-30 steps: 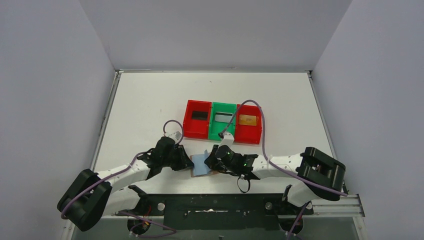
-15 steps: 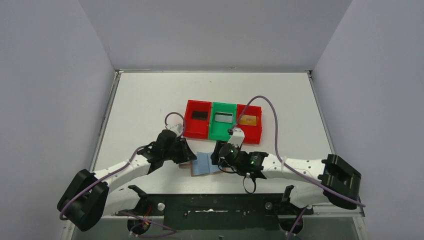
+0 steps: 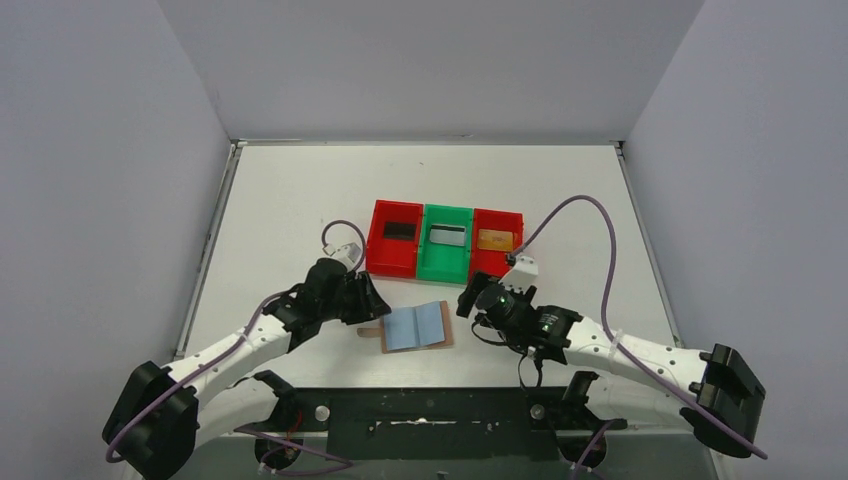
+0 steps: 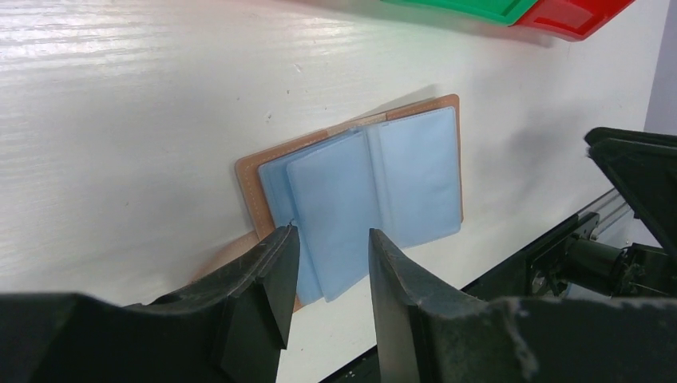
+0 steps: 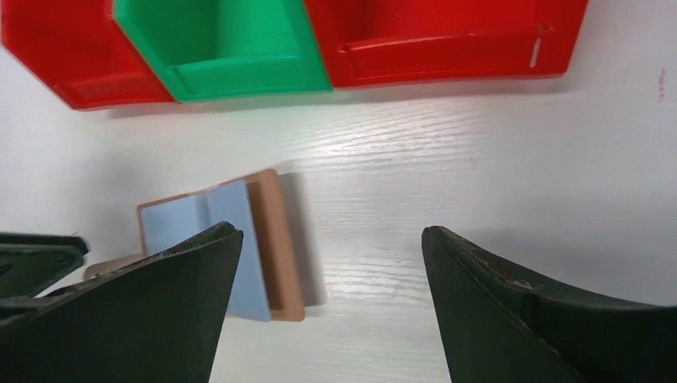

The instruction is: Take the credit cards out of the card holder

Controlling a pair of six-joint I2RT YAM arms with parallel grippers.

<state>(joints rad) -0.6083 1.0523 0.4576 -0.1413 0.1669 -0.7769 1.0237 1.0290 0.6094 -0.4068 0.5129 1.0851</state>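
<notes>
— Where do we find the card holder (image 3: 418, 325)?
— At the lower centre of the overhead view. It lies open and flat on the table (image 3: 290, 200) with its blue lining up, just below the row of three bins, and its strap tab sticks out at the lower left
— And the cards?
— We see a black card (image 3: 400, 230) in the left red bin (image 3: 378, 255), a silver card (image 3: 447, 235) in the green bin (image 3: 440, 265) and a gold card (image 3: 495, 239) in the right red bin (image 3: 488, 268). We cannot tell whether the pockets hold more
— The grippers?
— The left gripper (image 4: 330, 235) sits left of the holder, its fingers a little apart with nothing pinched between them. The right gripper (image 5: 331, 231) is to the holder's right, clear of it, fingers spread wide and empty
</notes>
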